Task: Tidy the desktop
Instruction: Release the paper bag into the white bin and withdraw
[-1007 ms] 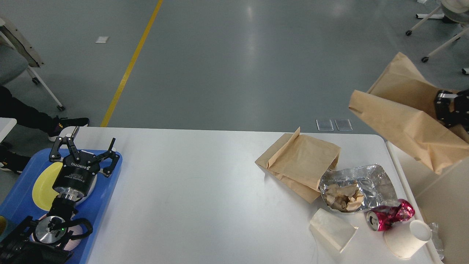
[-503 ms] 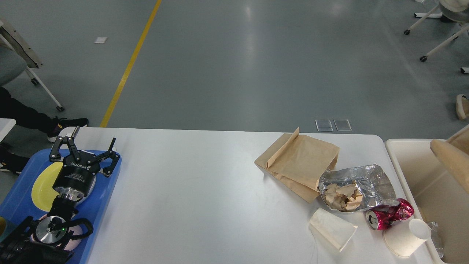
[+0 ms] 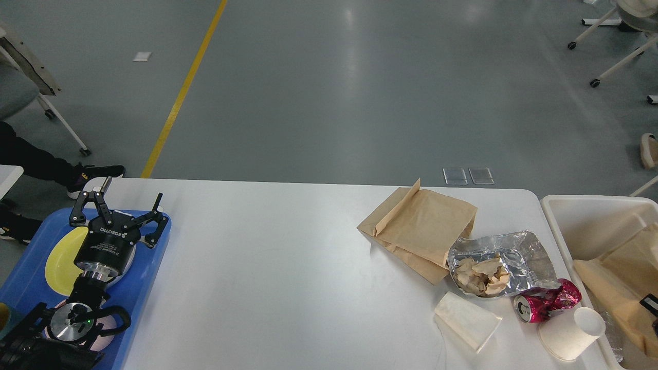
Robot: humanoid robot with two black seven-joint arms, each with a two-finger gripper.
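Observation:
The white desktop [image 3: 267, 277] holds litter at its right end: a flat brown paper bag [image 3: 419, 228], crumpled foil [image 3: 519, 252] with wadded paper in it, a crushed red can [image 3: 547, 300], a white paper cup [image 3: 467, 321] on its side and a second paper cup [image 3: 570, 334]. My left gripper [image 3: 132, 191] is open and empty above the blue tray [image 3: 149, 267] at the left edge. Of my right gripper only a small black part [image 3: 650, 303] shows at the right edge, over a brown paper bag [image 3: 617, 277] that lies inside the beige bin [image 3: 581, 226].
A yellow plate [image 3: 59, 259] lies on the blue tray under my left arm. The beige bin stands just past the table's right edge. Chair legs and a person's shoe are on the floor at the far left.
The large brown paper bag that my right gripper held high at the right has gone down into the beige bin. My right arm has dropped almost out of view. The left arm has not moved.

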